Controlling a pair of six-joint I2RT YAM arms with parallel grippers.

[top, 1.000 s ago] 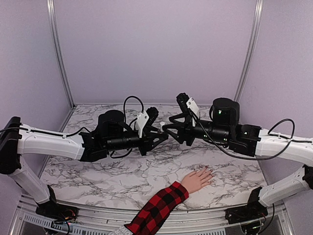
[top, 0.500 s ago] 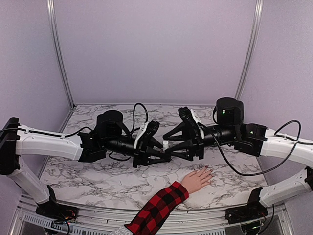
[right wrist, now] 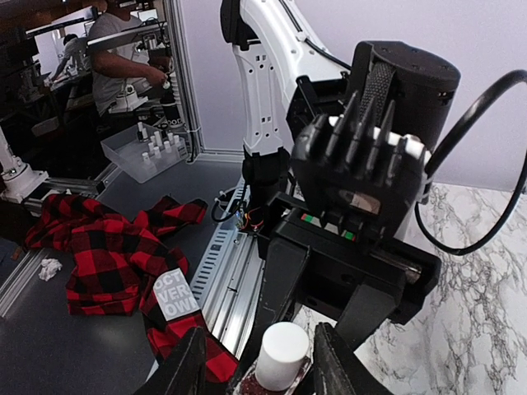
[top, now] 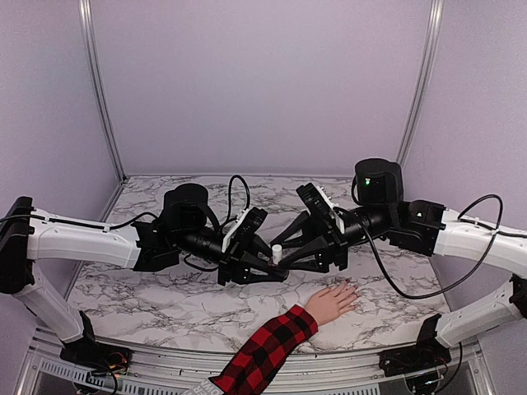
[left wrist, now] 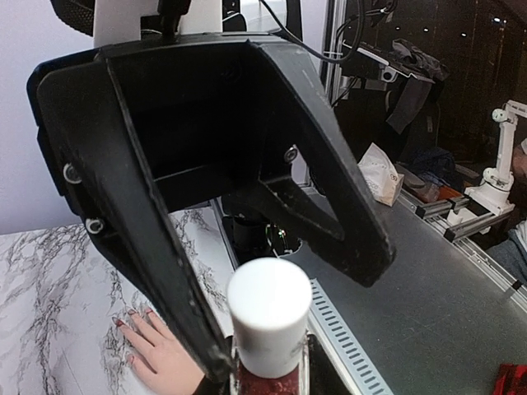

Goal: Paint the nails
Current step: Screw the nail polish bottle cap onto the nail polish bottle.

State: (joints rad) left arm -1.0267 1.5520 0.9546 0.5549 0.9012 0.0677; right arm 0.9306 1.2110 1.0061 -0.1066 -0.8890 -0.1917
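My left gripper is shut on the small dark-red polish bottle, held upright above the table with its white cap up. My right gripper is open, with one finger on each side of the cap and a gap on both sides. The pale hand with the plaid sleeve lies flat on the marble near the front, below and right of both grippers. Its tiny nails show in the left wrist view.
The marble tabletop is walled by lilac panels at the back and sides. Both arms reach inward and meet over the middle. A metal rail runs along the front edge. Plaid cloth lies beyond the table edge.
Both grippers have moved toward the front edge. The bottle's white cap now stands between the right gripper's open fingers. The hand has not moved.
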